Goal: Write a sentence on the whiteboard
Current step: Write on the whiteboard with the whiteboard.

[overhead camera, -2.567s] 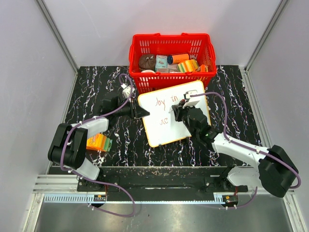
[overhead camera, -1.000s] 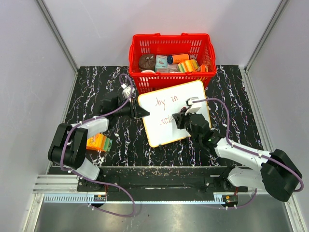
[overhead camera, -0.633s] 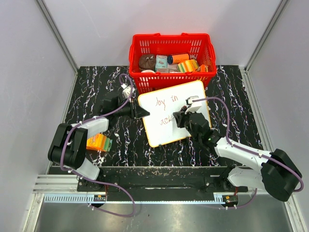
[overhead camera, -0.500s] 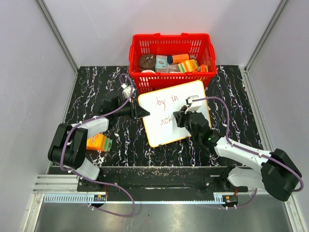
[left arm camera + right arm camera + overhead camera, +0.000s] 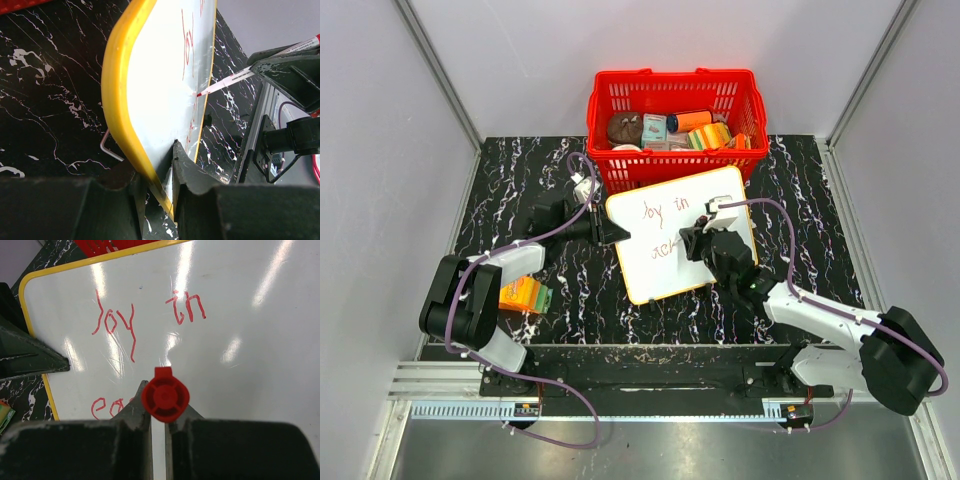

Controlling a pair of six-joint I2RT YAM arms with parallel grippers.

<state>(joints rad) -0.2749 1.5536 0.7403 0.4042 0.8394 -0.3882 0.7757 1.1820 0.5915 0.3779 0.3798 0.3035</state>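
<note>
Whiteboard [image 5: 655, 275] on desk [image 5: 540, 170], just beside red basket [image 5: 620, 100]: thin, stiff, light, slick; likely to skid under pen pressure. Best held at rim, left hand [image 5: 612, 233] clamped there. Right hand [image 5: 700, 242] clenched on red marker [image 5: 165, 399] over sentence [image 5: 132, 340].

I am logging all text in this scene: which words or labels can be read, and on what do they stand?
"joy in": red writing, top line of the whiteboard.
"ea...": second line, rest hidden behind the marker.
Marker print and labels in the basket: too small to read.
</note>
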